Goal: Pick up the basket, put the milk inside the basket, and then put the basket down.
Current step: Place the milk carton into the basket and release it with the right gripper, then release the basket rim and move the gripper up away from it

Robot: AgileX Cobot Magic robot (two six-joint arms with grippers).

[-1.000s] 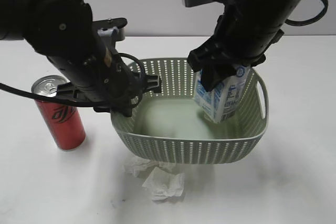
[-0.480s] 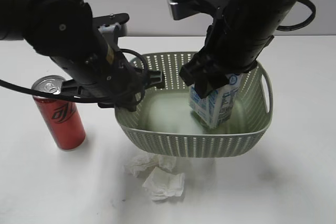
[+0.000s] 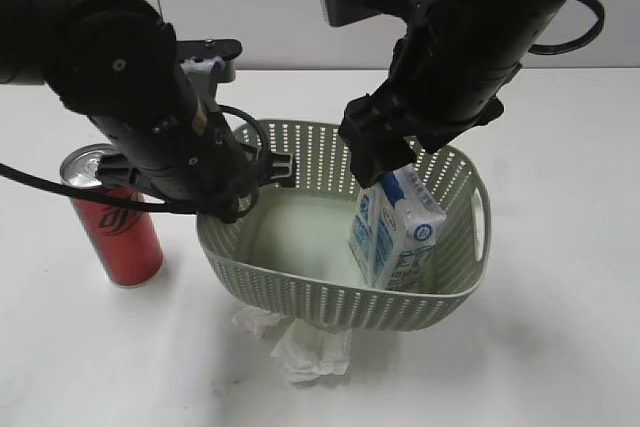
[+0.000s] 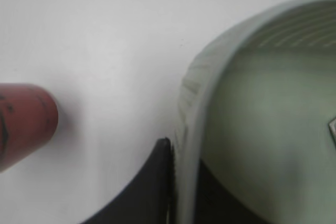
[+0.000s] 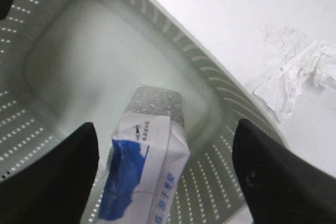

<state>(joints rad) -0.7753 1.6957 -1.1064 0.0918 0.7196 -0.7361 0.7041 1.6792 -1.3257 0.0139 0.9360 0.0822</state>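
The pale green basket [image 3: 300,292] hangs tilted above the table, held by its left rim. My left gripper [image 3: 240,197] is shut on that rim; the left wrist view shows a black finger [image 4: 157,182] on the outside and one on the inside of the basket wall [image 4: 186,129]. The white and blue milk carton [image 3: 393,229] stands tilted inside the basket, at its right side. My right gripper [image 3: 385,162] is just above the carton, jaws open. In the right wrist view the fingers [image 5: 165,177] stand wide on both sides of the carton [image 5: 149,171], not touching it.
A red soda can [image 3: 112,217] stands left of the basket; it also shows in the left wrist view [image 4: 23,121]. Crumpled white tissue [image 3: 305,347] lies on the white table under the basket's front, also in the right wrist view [image 5: 304,74].
The right gripper let the milk go in the basket and opened. The carton now rests in the basket. The basket shifted left and tilted in the left gripper.
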